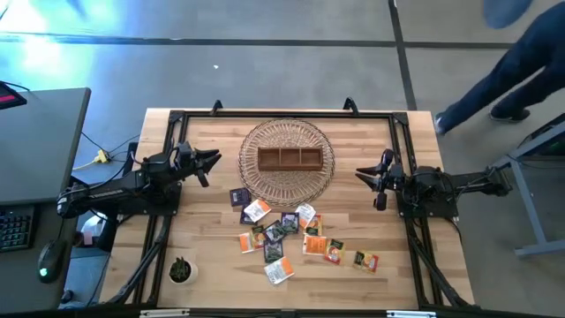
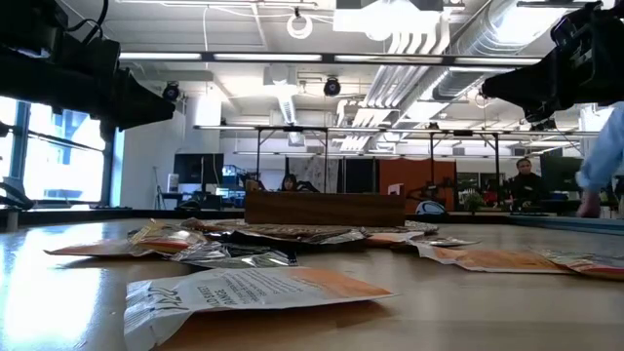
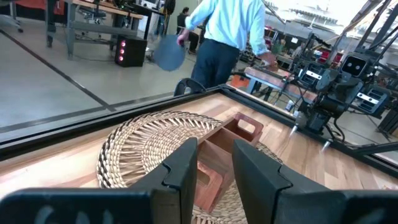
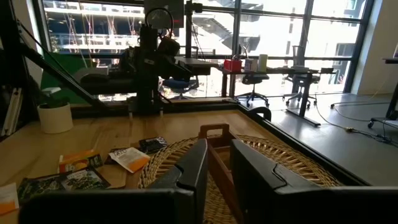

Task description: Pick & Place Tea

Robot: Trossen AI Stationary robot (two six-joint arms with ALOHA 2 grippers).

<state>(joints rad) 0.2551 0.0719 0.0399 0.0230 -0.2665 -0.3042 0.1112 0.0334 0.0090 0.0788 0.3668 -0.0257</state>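
Several tea sachets (image 1: 291, 237), orange, white, dark and green, lie flat on the wooden table just on the near side of a round woven basket (image 1: 287, 141). A brown three-compartment wooden box (image 1: 289, 158) rests in the basket's middle. My left gripper (image 1: 215, 161) hovers level above the table to the left of the basket, open by a narrow gap (image 3: 214, 149), with nothing between its fingers. My right gripper (image 1: 360, 174) hovers level to the right of the basket, also narrowly open (image 4: 217, 149) and holding nothing. Both point toward the basket.
A small potted plant (image 1: 181, 269) stands near the table's front left corner. Black frame rails (image 1: 282, 114) run along the table's edges. A person in a light blue shirt (image 3: 224, 28) moves beyond the far right corner. A grey desk (image 1: 40, 141) stands to the left.
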